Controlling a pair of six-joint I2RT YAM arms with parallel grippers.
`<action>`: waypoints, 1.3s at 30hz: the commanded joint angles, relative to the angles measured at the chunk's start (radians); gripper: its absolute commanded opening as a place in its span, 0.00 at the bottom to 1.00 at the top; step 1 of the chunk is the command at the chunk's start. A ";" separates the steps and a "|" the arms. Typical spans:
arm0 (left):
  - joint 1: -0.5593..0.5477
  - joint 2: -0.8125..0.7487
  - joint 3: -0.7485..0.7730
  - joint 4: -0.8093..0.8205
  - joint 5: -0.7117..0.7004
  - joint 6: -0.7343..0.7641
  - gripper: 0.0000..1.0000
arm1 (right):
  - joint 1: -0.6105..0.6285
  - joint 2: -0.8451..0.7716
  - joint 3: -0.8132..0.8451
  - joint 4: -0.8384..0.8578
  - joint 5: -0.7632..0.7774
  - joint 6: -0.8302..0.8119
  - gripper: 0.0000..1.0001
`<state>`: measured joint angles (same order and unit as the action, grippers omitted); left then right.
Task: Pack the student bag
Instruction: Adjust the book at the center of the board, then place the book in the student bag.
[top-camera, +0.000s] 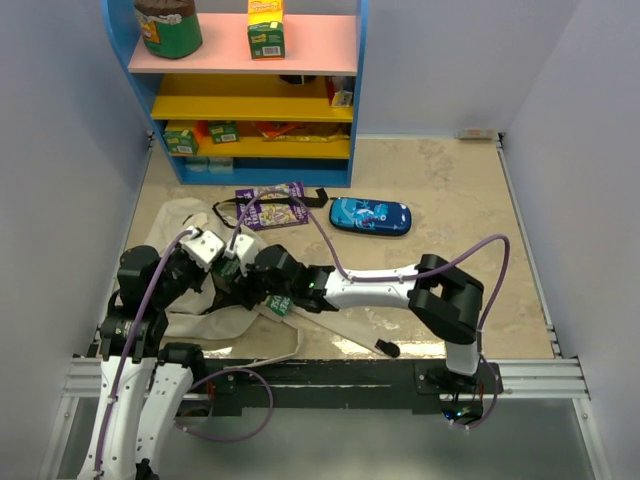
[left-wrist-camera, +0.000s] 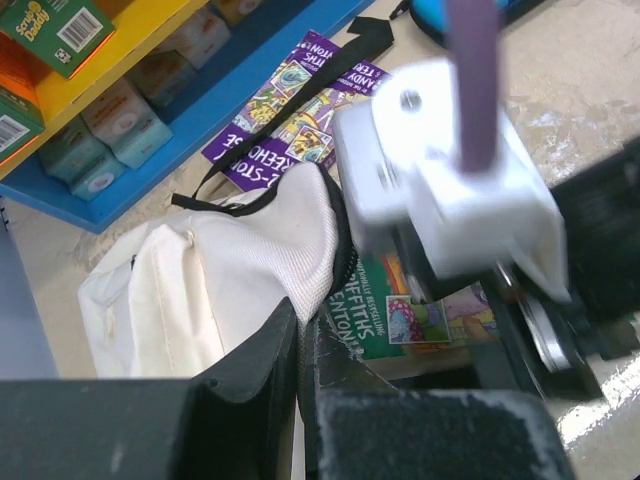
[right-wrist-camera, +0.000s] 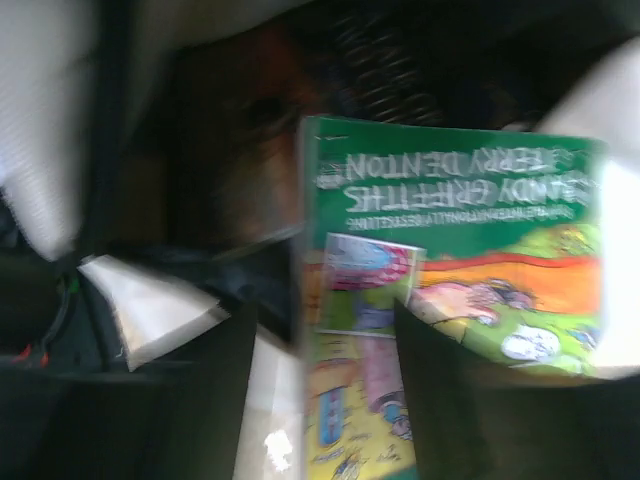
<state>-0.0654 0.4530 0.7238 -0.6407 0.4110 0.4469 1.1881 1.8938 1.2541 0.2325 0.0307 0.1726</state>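
Green book (right-wrist-camera: 450, 270) sits at the student bag (left-wrist-camera: 200, 280) mouth.

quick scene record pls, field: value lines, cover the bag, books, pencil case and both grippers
student bag: beige, slumped, mouth open
left gripper: shut on the bag's rim
right gripper: jaws apart at the bag's mouth
green book: at the bag's mouth, cover facing the right wrist camera, seemingly let go
purple book: flat on the table, in front of the shelf
blue pencil case: on the table, right of the purple book
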 joint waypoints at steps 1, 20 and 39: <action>0.003 -0.062 0.049 0.064 0.071 0.019 0.00 | 0.042 -0.056 -0.007 0.031 -0.002 -0.038 0.70; 0.003 -0.060 0.031 0.070 0.060 0.052 0.00 | -0.160 -0.585 -0.652 0.103 0.080 0.685 0.99; 0.003 -0.071 0.039 0.058 0.060 0.061 0.00 | -0.328 -0.210 -0.719 0.614 -0.318 1.015 0.99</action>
<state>-0.0654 0.4541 0.7238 -0.6529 0.4168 0.4950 0.8589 1.6722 0.5064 0.7418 -0.2314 1.1099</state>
